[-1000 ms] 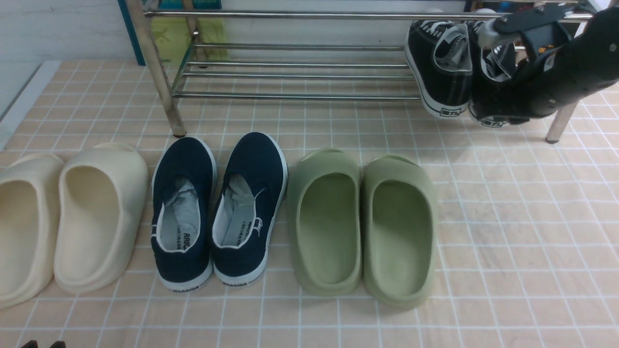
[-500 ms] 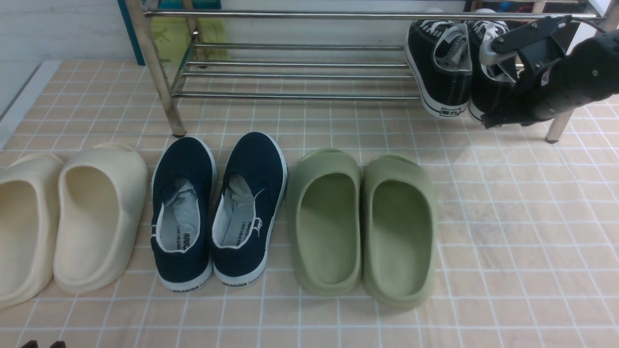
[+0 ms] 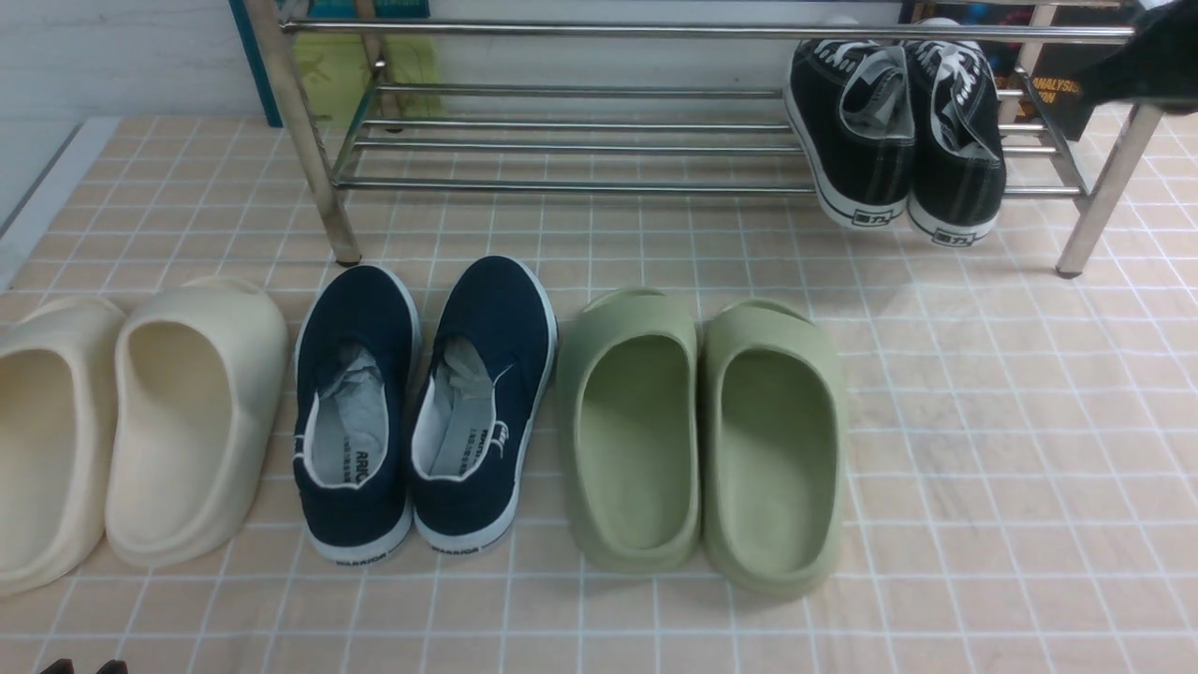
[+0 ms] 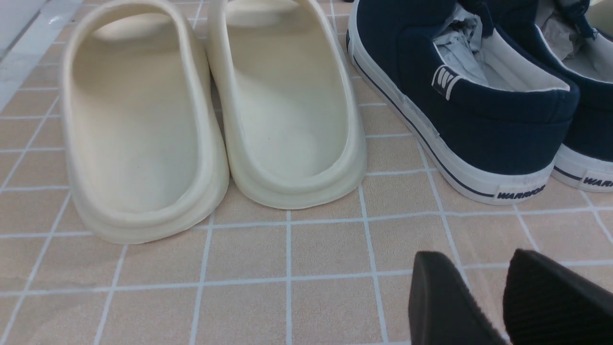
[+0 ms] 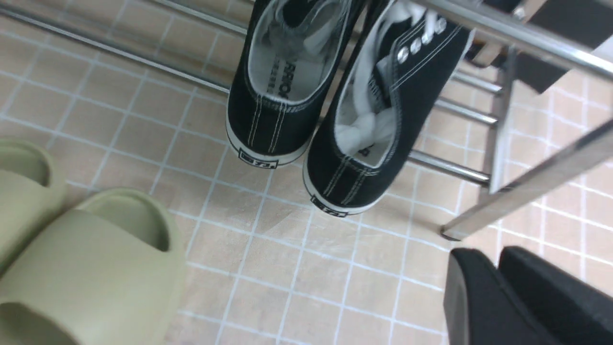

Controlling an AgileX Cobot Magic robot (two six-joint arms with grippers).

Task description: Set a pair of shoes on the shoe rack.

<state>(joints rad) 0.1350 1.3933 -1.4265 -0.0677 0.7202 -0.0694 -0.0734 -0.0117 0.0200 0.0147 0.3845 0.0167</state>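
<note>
The two black lace-up sneakers [image 3: 856,140] [image 3: 964,150] rest side by side on the lower bars of the silver shoe rack [image 3: 562,184] at its right end, toes inward, with their white-soled heels sticking out over the front bar. In the right wrist view the same sneakers [image 5: 275,124] [image 5: 345,184] lie on the rack [image 5: 527,191]. My right gripper [image 5: 486,254] is shut and empty, off to the sneakers' right and clear of them. Only a dark part of my right arm [image 3: 1156,51] shows in the front view. My left gripper [image 4: 476,258] is slightly open and empty, low over the floor.
On the tiled floor in front of the rack stand cream slides [image 3: 187,309], navy slip-ons [image 3: 360,309] and green slides [image 3: 636,314] in a row. The cream slides [image 4: 287,187] and a navy slip-on [image 4: 503,139] lie just ahead of my left gripper.
My right gripper has let go of the right sneaker and drawn back up and to the right, leaving both sneakers on the rack. The left arm has not moved.
</note>
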